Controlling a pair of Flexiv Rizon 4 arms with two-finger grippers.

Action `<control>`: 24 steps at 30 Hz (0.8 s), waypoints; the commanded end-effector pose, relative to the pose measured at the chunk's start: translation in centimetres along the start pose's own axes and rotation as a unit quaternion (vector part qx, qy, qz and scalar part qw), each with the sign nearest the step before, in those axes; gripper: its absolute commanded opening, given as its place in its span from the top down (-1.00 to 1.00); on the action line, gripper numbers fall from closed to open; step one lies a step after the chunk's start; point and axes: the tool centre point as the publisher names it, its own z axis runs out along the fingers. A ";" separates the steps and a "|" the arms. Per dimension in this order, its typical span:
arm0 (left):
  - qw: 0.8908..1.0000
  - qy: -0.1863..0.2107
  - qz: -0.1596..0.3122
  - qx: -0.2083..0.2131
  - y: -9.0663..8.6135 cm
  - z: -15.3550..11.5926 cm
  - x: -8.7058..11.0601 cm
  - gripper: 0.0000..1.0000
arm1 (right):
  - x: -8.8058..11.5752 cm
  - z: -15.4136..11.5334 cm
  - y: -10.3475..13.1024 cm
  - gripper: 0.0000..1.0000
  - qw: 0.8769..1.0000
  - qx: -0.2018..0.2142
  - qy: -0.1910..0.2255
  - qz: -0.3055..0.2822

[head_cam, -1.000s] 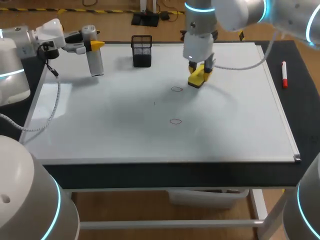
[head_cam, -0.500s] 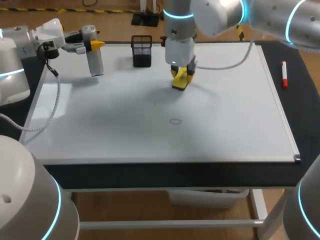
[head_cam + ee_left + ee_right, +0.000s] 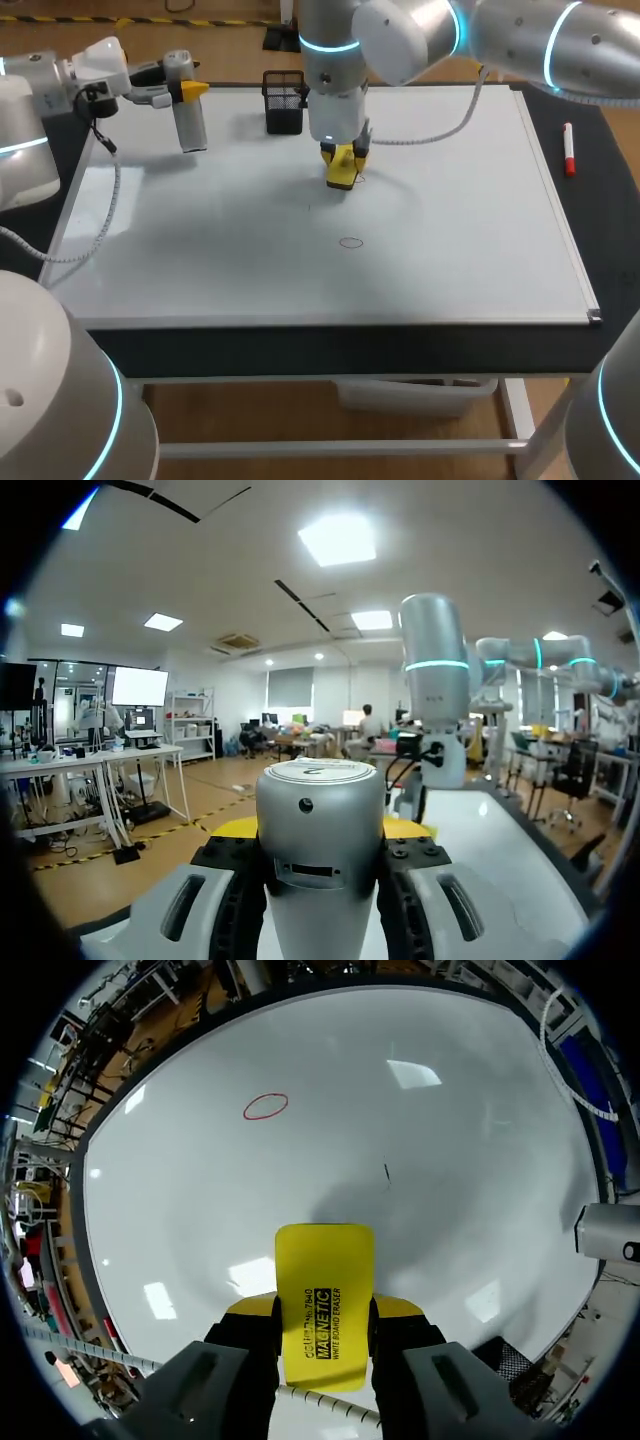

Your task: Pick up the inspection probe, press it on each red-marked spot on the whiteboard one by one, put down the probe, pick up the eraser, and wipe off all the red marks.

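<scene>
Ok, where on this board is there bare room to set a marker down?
The right half of the whiteboard, between the eraser and the red marker, is bare, as is the near strip between the red mark and the front edge. The far left is crowded: probe, mesh holder, eraser.

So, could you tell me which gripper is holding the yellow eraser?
The right gripper, with the eraser on the whiteboard; the left gripper holds the grey probe.

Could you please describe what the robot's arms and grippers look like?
The left arm and right arm are rounded silver-white links with glowing cyan rings. White cables trail from both wrists. The left gripper and right gripper have yellow tips.
</scene>
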 end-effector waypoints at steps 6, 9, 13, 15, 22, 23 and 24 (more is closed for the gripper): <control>1.000 -0.001 0.000 0.000 -0.1 0.0 0.1 1.00 | -0.7 0.5 0.6 1.00 1.000 -0.002 0.003 -0.018; 1.000 -0.001 0.000 0.000 -0.1 0.0 0.1 1.00 | -0.7 0.8 0.7 1.00 1.000 -0.007 0.006 -0.022; 1.000 -0.001 0.000 0.000 -0.1 0.0 0.1 1.00 | -0.6 1.1 0.9 1.00 1.000 -0.008 0.010 -0.025; 1.000 -0.001 0.000 0.000 -0.1 0.0 0.1 1.00 | -0.5 1.2 0.8 1.00 1.000 -0.009 0.011 -0.025; 1.000 -0.001 0.000 0.000 -0.1 0.0 0.1 1.00 | 0.2 1.7 0.4 1.00 1.000 -0.019 0.012 -0.016; 1.000 -0.001 0.000 0.000 -0.1 0.0 0.1 1.00 | 0.4 1.7 0.3 1.00 1.000 -0.020 0.011 -0.014; 1.000 -0.001 0.000 0.000 -0.1 0.0 0.1 1.00 | 0.6 1.7 0.2 1.00 1.000 -0.020 0.010 -0.011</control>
